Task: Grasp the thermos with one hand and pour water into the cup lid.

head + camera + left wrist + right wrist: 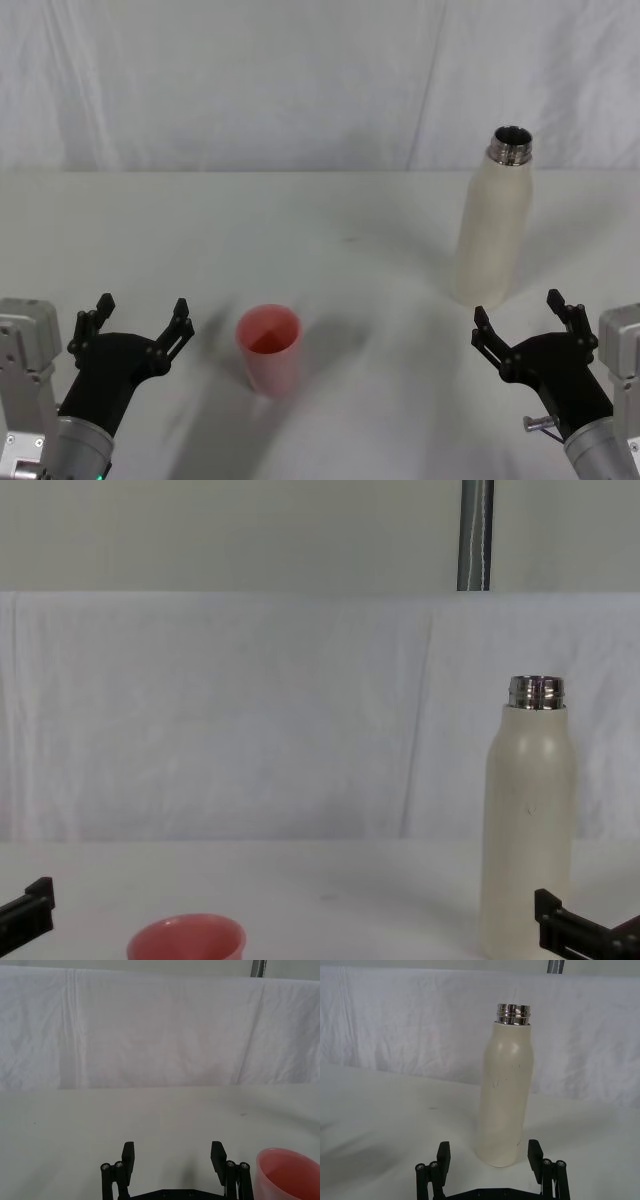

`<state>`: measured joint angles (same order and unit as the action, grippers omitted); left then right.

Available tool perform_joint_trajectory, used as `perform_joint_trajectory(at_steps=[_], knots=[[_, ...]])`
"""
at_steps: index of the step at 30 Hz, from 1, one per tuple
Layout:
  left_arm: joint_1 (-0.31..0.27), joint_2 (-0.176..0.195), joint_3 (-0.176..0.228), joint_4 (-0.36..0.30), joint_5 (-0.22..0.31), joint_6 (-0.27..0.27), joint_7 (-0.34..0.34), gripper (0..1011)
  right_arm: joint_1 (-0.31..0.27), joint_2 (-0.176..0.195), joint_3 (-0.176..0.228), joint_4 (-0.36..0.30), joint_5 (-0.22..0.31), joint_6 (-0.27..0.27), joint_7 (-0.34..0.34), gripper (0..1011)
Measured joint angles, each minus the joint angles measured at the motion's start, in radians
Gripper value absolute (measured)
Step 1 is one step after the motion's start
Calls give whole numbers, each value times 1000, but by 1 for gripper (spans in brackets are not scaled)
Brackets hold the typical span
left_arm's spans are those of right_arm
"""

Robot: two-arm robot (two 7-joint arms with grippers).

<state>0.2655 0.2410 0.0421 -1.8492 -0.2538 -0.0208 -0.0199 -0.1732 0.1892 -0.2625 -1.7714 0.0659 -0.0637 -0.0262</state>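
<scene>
Down on the left side of the white table (350,210), the left gripper (139,318) sat low and near the robot. Its 2 black fingers (128,1155) were spread wide apart, and they held nothing. In the left wrist view, bare table lay between the fingers. In the chest view, only a bit of this gripper (25,912) peeked in at the lower left edge.

Just to the right of the left gripper stood the cup lid (268,348). It was a small salmon-pink cup, upright, with its open mouth facing up. It was not touching the gripper. In the left wrist view the cup lid (288,1174) showed just beside one finger, off to the side and not between the 2 fingers. In the chest view its rim (187,939) showed low near the bottom edge.

Farther right and farther back stood the thermos (494,222). It was a tall cream-white bottle, upright, with a shiny steel neck and no cap on top. It stood well apart from the cup lid.

The right gripper (518,325) sat just in front of the thermos, on the robot's side of it. Its 2 fingers (443,1156) were spread wide too. In the right wrist view the bottom of the thermos (505,1095) stood in line with the gap between the fingers, a little past their tips, and they did not touch it. Behind the table hung a white cloth (250,710).
</scene>
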Motion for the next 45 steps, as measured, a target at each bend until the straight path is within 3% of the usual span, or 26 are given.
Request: perform_joint_trajectory(at_steps=[19, 32, 45], knots=[[0, 0, 0, 0, 0, 0, 0, 1001, 0, -1, 1, 0, 0, 0, 1, 1001], [0, 0, 0, 0, 0, 0, 0, 1001, 22, -31, 41, 14, 35, -2, 81, 1001], [0, 0, 0, 0, 0, 0, 0, 1001, 103, -37, 99, 51, 72, 26, 163, 1001]])
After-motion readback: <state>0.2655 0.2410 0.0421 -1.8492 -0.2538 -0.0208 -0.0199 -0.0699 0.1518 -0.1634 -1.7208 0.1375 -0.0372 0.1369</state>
